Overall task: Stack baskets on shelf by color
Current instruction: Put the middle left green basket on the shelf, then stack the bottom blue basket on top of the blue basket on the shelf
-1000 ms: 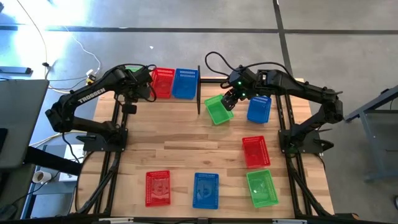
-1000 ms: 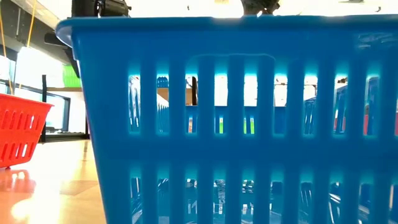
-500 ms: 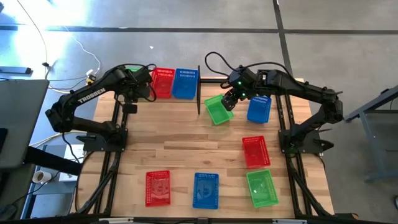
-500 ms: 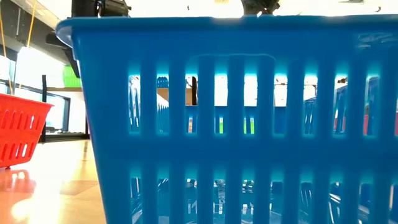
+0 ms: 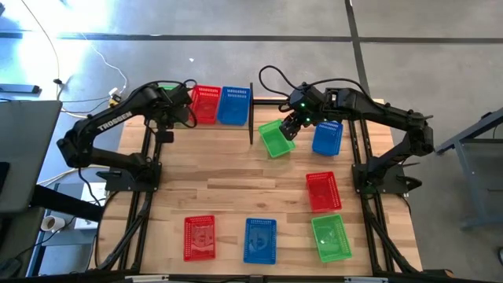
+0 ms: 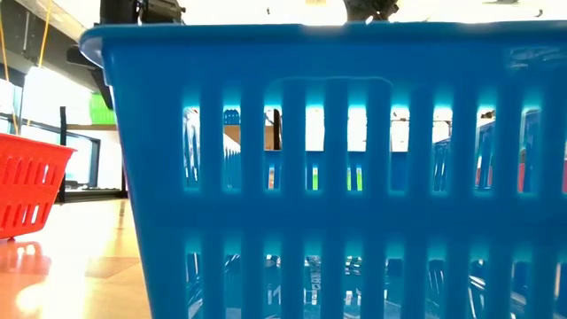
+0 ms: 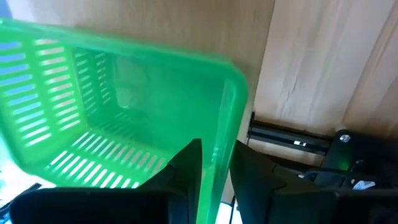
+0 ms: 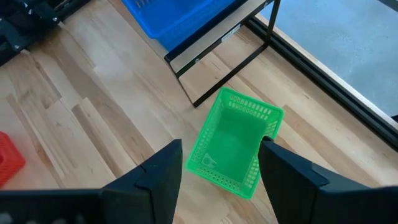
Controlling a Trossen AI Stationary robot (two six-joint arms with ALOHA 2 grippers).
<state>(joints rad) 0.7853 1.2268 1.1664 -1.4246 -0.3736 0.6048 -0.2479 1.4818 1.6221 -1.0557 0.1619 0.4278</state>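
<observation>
My left gripper point(image 5: 178, 108) is over the left end of the shelf point(image 5: 221, 119), shut on a green basket point(image 7: 124, 118); in the high view the arm hides most of it. A red basket point(image 5: 207, 104) and a blue basket point(image 5: 233, 104) stand on the shelf beside it. My right gripper point(image 8: 221, 180) hangs open above another green basket point(image 8: 235, 142), which rests by its bottom on the table just right of the shelf; its fingers stand apart from it. My left gripper has the green basket by one side wall near a corner point(image 7: 216, 163). One finger point(image 7: 186, 168) is inside the basket and the other point(image 7: 255, 180) outside. The fingers come from above, slanting down. Whether the basket's bottom rests on the shelf does not show.
On the table stand a blue basket point(image 5: 327, 137) and a red one point(image 5: 322, 191) at the right, and a green point(image 5: 330, 237), a blue point(image 5: 260, 240) and a red point(image 5: 200, 237) along the near edge. The near blue basket point(image 6: 328, 177) fills the low view.
</observation>
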